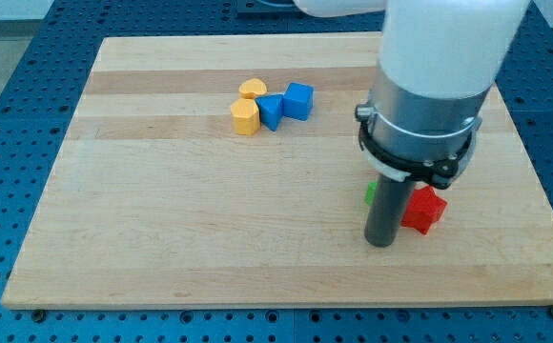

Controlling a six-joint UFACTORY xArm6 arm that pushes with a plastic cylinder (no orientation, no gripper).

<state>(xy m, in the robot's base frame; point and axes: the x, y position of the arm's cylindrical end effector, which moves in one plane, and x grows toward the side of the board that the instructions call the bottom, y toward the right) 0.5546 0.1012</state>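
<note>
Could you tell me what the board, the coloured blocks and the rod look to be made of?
The board looks like pale wood with a smooth matte finish: lengthwise grain and plank seams show. The yellow blocks, blue blocks and red block look like matte painted wood or plastic; the flat, even colour leaves that open. The rod looks like dark metal or plastic; my tip sits just left of the red block.

2 orange-yellow blocks (247,107) and 2 blue blocks (286,105) sit on the pale striped wooden board (162,219). A red block (424,210) and a green block (370,192) flank the dark grey rod.
</note>
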